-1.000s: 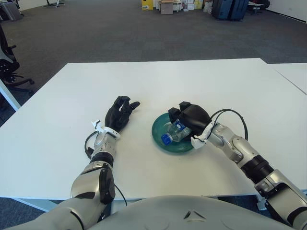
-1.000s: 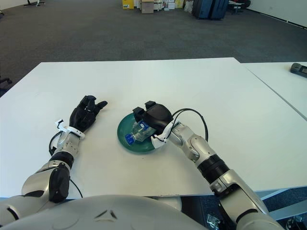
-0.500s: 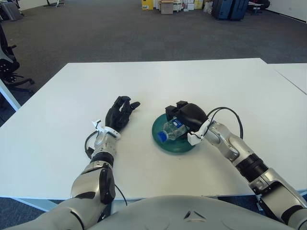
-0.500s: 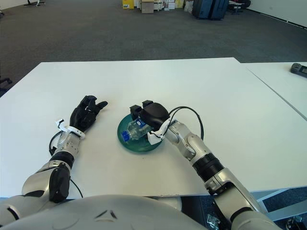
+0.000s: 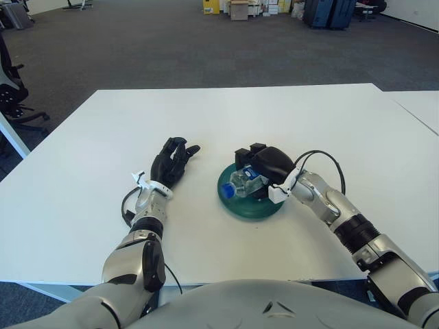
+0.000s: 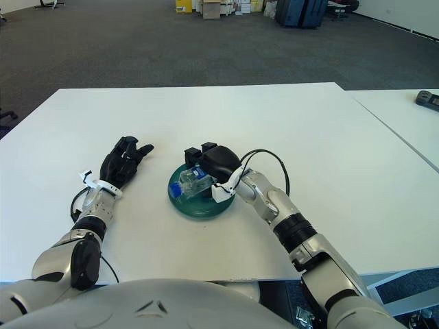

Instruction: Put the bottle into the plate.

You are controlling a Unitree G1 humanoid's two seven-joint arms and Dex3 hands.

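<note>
A clear plastic bottle [image 5: 241,183] with a blue cap lies on its side over a dark green plate [image 5: 251,203], just right of the frame's centre, cap pointing left. The right hand [image 5: 259,166], black, curls its fingers around the bottle's body from above. The plate sits on a white bench [image 5: 309,116]. Left of the plate, the left hand [image 5: 171,163] shows on the bench with fingers loosely extended, holding nothing
</note>
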